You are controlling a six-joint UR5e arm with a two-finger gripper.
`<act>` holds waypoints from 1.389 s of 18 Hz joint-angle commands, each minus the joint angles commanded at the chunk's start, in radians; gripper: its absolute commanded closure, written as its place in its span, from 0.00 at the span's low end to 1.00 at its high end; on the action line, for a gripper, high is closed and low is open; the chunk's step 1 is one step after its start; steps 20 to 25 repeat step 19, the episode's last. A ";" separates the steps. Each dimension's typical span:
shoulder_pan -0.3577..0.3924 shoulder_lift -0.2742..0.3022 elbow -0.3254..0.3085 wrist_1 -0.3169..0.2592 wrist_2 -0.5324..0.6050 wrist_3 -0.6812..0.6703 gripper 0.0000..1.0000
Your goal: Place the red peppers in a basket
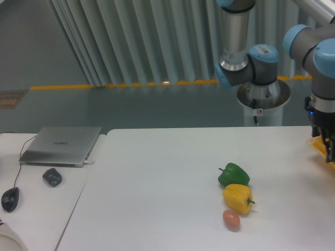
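Over at the far right edge, only a sliver of the yellow-orange plastic basket (315,145) shows, and no red pepper can be seen anywhere. Right in front of that sliver hangs the arm's dark two-finger gripper (330,151), cut off by the frame, so I cannot tell whether it is parted or closed. On the white table (157,183) lie 1 glossy green bell pepper (233,174), 1 yellow bell pepper (238,198) touching it, and a small orange-pink egg-shaped object (231,219) just beside that.
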 joint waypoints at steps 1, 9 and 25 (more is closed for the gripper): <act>-0.002 0.000 0.000 0.000 -0.002 0.000 0.00; -0.002 0.000 0.000 0.006 -0.009 0.002 0.00; 0.003 -0.011 -0.006 0.026 -0.060 0.003 0.00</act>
